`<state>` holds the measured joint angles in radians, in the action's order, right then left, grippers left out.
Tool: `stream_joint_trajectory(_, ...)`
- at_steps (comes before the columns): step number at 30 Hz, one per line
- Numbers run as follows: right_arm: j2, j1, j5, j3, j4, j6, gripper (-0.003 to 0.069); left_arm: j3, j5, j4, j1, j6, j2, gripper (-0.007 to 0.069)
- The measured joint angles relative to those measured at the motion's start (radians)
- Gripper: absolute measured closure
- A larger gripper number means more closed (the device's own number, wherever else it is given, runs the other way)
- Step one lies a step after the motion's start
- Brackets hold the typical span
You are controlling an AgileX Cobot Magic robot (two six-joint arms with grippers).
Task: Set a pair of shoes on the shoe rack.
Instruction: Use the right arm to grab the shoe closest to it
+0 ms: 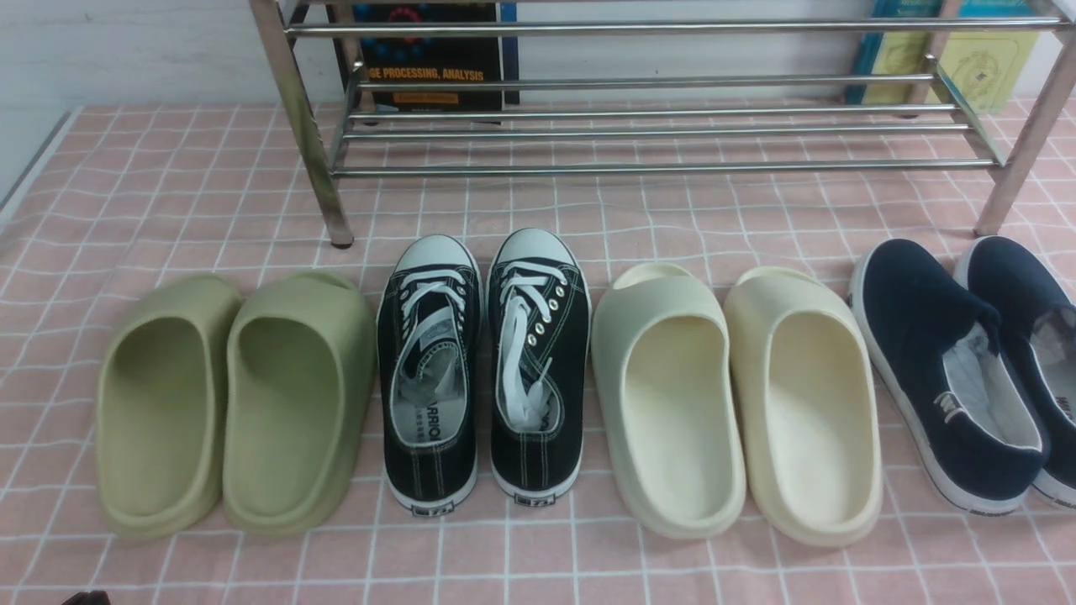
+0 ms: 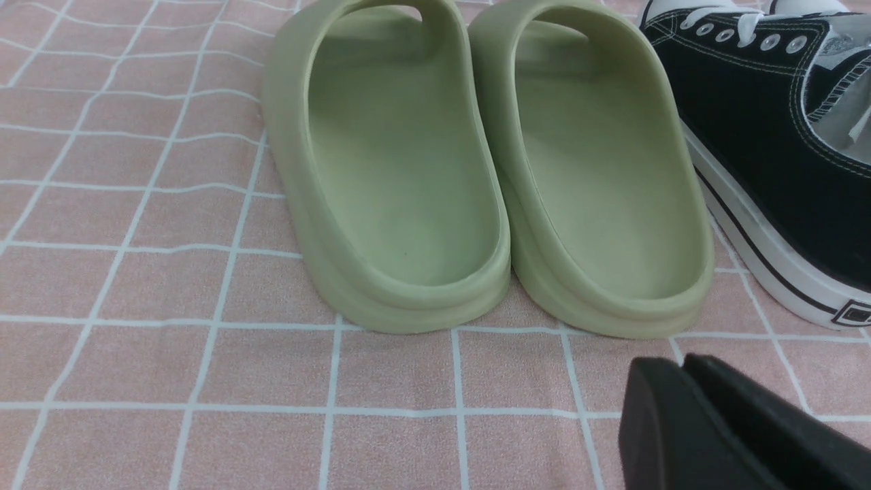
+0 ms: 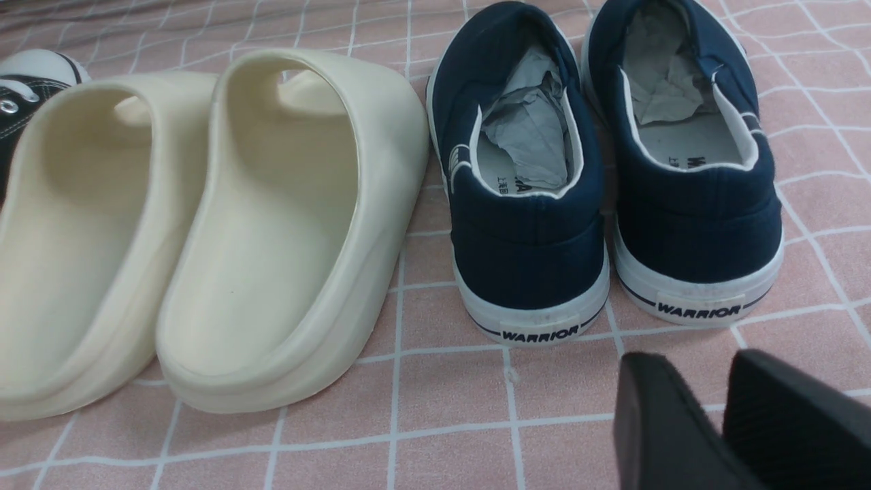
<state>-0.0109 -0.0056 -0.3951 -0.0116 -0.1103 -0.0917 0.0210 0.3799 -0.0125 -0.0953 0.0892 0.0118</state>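
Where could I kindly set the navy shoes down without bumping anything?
The shoe rack's lower bars hold no shoes. Bare cloth lies left of the green slippers and between rack and toes. Slippers through navy shoes stand crowded.

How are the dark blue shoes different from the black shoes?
The dark blue shoes have no laces; the black shoes have white laces. The black shoes have white toe caps; the dark blue shoes have blue toes. The dark blue shoes sit at the far right, turned a little; the black shoes sit nearer the middle, pointing straight at the shoe rack. Both have white soles.
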Motion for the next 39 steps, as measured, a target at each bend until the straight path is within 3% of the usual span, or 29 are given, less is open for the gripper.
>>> stream_joint_trajectory(39, 0.000, 0.000, 0.003, 0.000, 0.012, 0.000, 0.0442, 0.000, 0.000, -0.001, 0.000, 0.000, 0.000, 0.0550)
